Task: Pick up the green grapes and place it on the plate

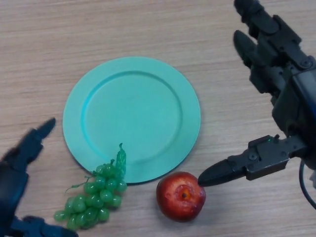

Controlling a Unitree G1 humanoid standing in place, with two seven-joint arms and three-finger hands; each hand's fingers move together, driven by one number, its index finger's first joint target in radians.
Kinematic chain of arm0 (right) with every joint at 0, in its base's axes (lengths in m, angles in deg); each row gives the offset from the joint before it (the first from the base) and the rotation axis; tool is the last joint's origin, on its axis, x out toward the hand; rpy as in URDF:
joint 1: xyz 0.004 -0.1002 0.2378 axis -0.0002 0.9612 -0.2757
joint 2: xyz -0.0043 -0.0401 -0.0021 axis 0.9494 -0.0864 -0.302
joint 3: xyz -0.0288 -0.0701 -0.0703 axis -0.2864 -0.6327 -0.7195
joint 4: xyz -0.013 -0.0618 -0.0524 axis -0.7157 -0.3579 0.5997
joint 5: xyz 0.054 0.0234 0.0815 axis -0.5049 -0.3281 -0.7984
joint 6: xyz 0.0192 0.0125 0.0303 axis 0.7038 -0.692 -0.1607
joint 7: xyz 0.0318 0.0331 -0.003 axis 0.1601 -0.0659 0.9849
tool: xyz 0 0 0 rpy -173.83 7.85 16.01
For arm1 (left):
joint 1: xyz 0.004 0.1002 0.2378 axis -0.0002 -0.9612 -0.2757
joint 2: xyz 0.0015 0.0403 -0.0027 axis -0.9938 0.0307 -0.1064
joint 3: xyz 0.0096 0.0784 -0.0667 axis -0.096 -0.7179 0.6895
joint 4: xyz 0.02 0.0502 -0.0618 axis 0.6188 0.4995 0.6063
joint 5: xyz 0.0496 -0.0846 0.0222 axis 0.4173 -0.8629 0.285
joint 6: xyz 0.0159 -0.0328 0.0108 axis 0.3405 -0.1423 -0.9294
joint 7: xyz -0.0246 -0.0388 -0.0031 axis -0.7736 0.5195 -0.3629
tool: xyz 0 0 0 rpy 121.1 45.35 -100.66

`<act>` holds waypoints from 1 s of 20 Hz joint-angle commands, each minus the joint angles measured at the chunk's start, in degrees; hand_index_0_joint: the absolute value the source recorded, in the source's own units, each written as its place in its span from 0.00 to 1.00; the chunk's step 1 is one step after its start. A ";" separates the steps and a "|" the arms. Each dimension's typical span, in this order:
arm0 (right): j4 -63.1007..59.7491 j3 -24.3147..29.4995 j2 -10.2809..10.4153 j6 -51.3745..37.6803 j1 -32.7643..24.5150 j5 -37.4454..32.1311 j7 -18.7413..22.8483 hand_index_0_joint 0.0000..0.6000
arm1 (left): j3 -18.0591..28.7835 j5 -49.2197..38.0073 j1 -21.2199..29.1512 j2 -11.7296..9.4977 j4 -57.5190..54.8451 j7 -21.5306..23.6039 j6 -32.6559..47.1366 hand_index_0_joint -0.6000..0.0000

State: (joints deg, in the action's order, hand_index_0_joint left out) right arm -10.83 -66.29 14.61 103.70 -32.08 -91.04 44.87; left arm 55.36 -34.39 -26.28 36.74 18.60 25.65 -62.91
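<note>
A red apple (181, 195) is sitting on the wooden table (148, 29), just below the lower right rim of the plate and just beside the grapes on their right. It is showing its stem end upward, with a yellowish patch around the hollow. The right hand (276, 94) is occupying the right side of the view with fingers spread and straight, grasping nothing; its thumb tip is touching or nearly touching the apple's upper right side, and its fingers are reaching up toward the top edge, well apart from the grapes. The left hand (22, 158) is showing at the lower left, released, with one finger pointing toward the plate's left rim and another part lying along the bottom edge near the bunch; it is holding nothing.

The green grapes (94, 200) are lying on the table at the plate's lower left rim, with their top overlapping the rim. The bunch is compact, glossy, with thin green stems and a leaf-like piece sticking upward. The turquoise plate (79, 113) is lying flat at centre, carrying nothing.
</note>
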 commanded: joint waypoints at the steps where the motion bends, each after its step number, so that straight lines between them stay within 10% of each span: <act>1: 2.92 2.02 0.36 -5.05 -1.58 3.49 -0.92 0.00 | 0.53 3.10 -1.12 -1.62 0.11 6.39 7.73 1.00; 8: 2.92 2.38 1.13 -5.44 -0.83 4.00 -1.98 0.00 | -5.04 6.68 -5.07 -1.62 1.49 7.13 9.79 1.00; 13: 2.92 3.16 -0.24 -6.95 0.25 2.06 -0.62 0.00 | -5.17 9.26 -5.41 -1.62 4.07 8.09 13.79 0.01; 20: 2.92 2.79 -2.39 -8.61 0.63 0.24 1.67 0.00 | -7.72 13.03 -2.83 -1.85 10.25 11.97 16.03 0.00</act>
State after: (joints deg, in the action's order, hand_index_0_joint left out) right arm -10.84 -67.10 13.85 104.12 -30.18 -90.30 44.92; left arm 46.68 -21.97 -28.63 36.33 30.51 34.73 -47.83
